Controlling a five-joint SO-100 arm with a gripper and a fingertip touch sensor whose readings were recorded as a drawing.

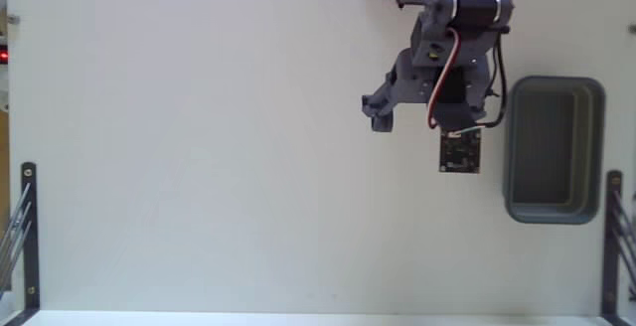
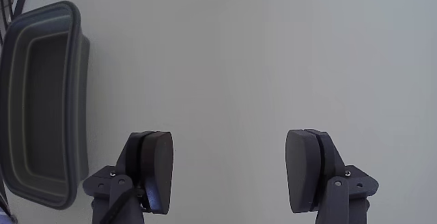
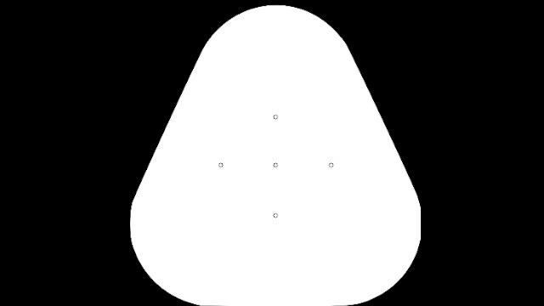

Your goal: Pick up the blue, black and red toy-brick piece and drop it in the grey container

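Right now the gripper point(image 2: 229, 176) is wide open, and the wrist view shows only bare white table point(image 2: 273, 60) between its two dark grey fingers point(image 2: 158, 169) (they hold nothing at all). The grey container point(image 1: 554, 149) sits at the right side of the table in the fixed view. It is a long box with round corners, a thick rim and a darker inside, and nothing can be seen in it. In the wrist view the same container point(image 2: 42, 108) lies along the left edge, apart from the fingers. The arm point(image 1: 452, 58) reaches down from the top of the fixed view and stops just left of the container without touching it. A small dark square circuit board point(image 1: 460, 152) with tiny dots hangs at the low end of the arm, and a red wire point(image 1: 442, 82) loops along the arm above it. The toy-brick piece cannot be seen in either view, so I cannot tell where it is. Thin black metal stands point(image 1: 27, 232) are at the left and right edges of the table.
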